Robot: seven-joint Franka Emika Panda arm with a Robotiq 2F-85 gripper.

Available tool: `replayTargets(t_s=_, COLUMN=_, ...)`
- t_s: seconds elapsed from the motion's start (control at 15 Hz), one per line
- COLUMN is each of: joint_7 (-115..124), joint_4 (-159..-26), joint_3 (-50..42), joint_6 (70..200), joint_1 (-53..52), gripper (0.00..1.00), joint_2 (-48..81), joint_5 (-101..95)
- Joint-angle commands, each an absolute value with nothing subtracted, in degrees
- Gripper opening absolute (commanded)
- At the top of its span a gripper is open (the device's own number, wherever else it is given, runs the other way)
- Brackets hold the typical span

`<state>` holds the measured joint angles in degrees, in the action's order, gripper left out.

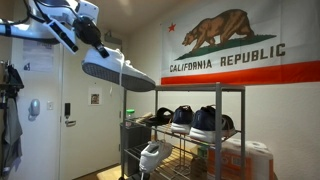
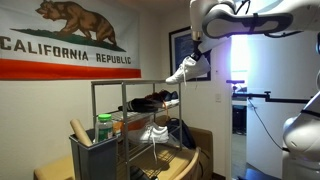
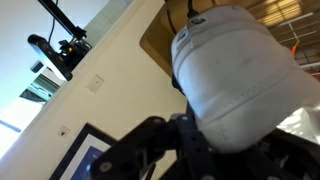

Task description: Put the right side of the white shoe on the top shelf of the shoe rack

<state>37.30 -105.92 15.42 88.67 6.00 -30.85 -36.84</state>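
Note:
I hold the white shoe [image 1: 118,70] in the air, sole down and tilted, above and beside the grey shoe rack [image 1: 242,120]. My gripper [image 1: 92,34] is shut on its heel end. In another exterior view the shoe [image 2: 187,68] hangs above the end of the top shelf [image 2: 135,83], with my gripper [image 2: 200,52] over it. The top shelf [image 1: 185,89] is bare. The wrist view is filled by the shoe's white upper [image 3: 235,70] between my black fingers [image 3: 185,140]. The matching white mate [image 1: 153,155] sits on a lower tier.
Dark shoes [image 1: 205,122] stand on the middle tier. A California Republic flag [image 1: 240,45] hangs on the wall behind the rack. A grey bin with a green-lidded bottle [image 2: 104,128] stands by the rack. A door [image 1: 45,110] is beyond.

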Motion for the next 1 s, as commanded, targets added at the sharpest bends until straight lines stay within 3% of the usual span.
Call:
replayTargets(t_s=0.0, joint_7=38.08, joint_4=-94.80, joint_3=16.74, joint_6=84.28, joint_1=6.14, gripper=0.07, joint_2=-25.36, joint_5=-40.57)
replayTargets(t_s=0.27, joint_7=38.84, joint_4=-86.00, joint_3=17.07, joint_6=82.64, joint_1=5.75, gripper=0.07, joint_2=-20.32, joint_5=-44.56)
replayTargets(t_s=0.93, joint_7=47.74, joint_4=-76.56, joint_3=11.56, joint_6=99.60, joint_1=2.04, gripper=0.07, joint_2=-2.20, joint_5=-55.25)
